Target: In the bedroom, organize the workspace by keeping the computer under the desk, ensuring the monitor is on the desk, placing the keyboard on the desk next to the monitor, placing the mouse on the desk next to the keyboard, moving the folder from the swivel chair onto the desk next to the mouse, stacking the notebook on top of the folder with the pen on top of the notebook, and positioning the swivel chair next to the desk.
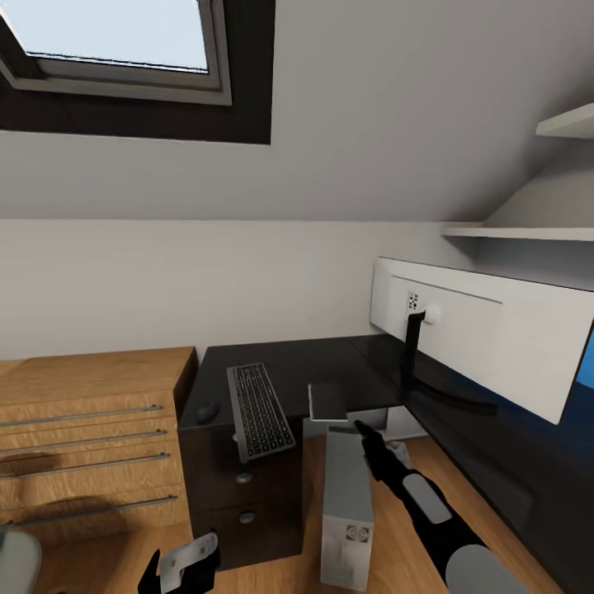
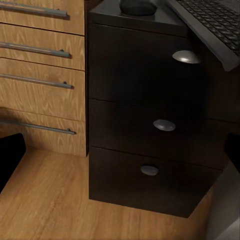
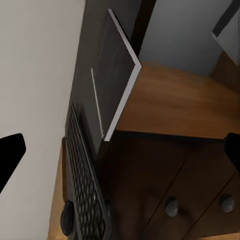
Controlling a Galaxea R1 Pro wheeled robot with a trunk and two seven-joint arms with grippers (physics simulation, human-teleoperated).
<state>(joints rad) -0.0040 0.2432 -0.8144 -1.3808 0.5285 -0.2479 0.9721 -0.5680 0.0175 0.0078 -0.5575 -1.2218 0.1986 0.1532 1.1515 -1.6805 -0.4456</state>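
Glossy black L-shaped table in a bedroom corner under a sloped ceiling with skylight. Keyboard overhangs the front edge; mouse beside it at the left corner; notebook at the inner front edge. Monitor occupies the right wing. Computer stands on the wood floor. Right hand hovers below the notebook, left hand before the drawers; spread or pressed together, cannot tell.

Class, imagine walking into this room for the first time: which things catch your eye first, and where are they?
The wide white-backed monitor stands on the right wing of the glossy black L-shaped desk. A slim black keyboard overhangs the desk's front edge, with a small black oval mouse to its left. A light grey upright computer tower stands on the wooden floor below.
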